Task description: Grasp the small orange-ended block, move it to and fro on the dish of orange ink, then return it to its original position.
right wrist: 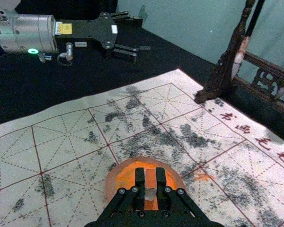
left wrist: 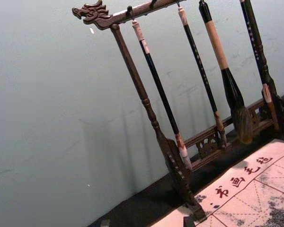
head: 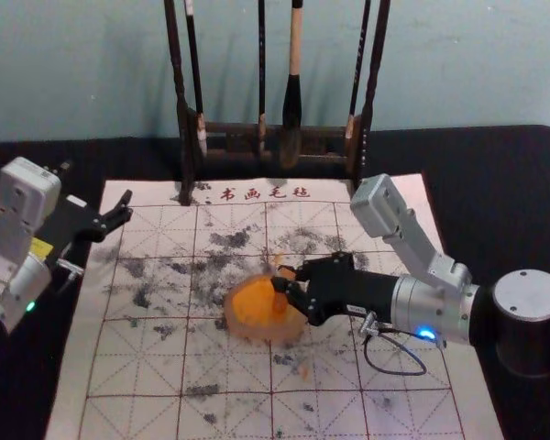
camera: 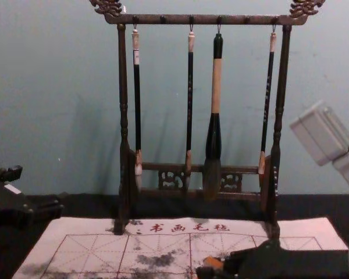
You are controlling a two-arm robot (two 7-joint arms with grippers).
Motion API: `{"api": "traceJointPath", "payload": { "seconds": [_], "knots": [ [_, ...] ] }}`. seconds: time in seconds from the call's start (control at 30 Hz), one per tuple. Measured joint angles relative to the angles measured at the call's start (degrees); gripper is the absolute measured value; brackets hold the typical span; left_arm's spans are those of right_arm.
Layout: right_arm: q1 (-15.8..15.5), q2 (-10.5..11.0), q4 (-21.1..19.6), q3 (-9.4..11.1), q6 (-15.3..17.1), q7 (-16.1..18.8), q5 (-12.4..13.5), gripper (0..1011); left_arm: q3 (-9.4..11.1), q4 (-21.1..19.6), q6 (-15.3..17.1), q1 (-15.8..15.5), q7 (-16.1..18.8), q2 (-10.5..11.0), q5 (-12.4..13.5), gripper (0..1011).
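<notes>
With your clock set on the head view, the brush rack stood at 12 o'clock, beyond the gridded writing felt. Your left gripper was parked over the felt's edge, at 10 o'clock from the dish, its fingers spread around nothing. Your right gripper reached in from 3 o'clock, fingers closed on the block, and was plainly the nearer one for the work. The dish of orange ink sat beneath its tips, most of it towards 8 o'clock from them.

The block was right at those tips, between the pads, over the dish's 2 o'clock side. Its long axis looked roughly upright, crossing the line of the reach; you couldn't tell whether its foot touched the ink. The to-and-fro stroke probably called for a level push towards 8 o'clock and back, short of the rim. The block looked slim and straight-sided, orange over the part in view, with a paler, greyish patch between the pads.
</notes>
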Motion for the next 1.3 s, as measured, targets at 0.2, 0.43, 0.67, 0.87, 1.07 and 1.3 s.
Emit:
{"api": "traceJointPath", "payload": {
  "seconds": [0.2, 0.43, 0.67, 0.87, 1.07, 1.3],
  "knots": [
    [-0.11, -0.07, -0.22, -0.49, 0.02, 0.3, -0.01, 129, 0.0, 0.0, 0.0, 0.0, 0.0, 0.0, 0.0, 1001],
    [0.29, -0.75, 0.07, -1.14, 0.02, 0.65, 0.0, 129, 0.0, 0.0, 0.0, 0.0, 0.0, 0.0, 0.0, 1001],
    [1.32, -1.83, 0.98, -1.93, -0.13, 1.04, 0.05, 129, 0.0, 0.0, 0.0, 0.0, 0.0, 0.0, 0.0, 1001],
    [2.55, -2.95, 2.38, -2.67, -0.21, 1.14, -0.16, 129, 0.0, 0.0, 0.0, 0.0, 0.0, 0.0, 0.0, 1001],
    [3.79, -3.96, 4.17, -3.14, -0.21, 1.1, -0.62, 129, 0.0, 0.0, 0.0, 0.0, 0.0, 0.0, 0.0, 1001],
    [4.65, -4.74, 5.74, -3.06, -0.27, 0.71, -0.8, 127, 0.0, 0.0, 0.0, 0.0, 0.0, 0.0, 0.0, 1002]
  ]
}}
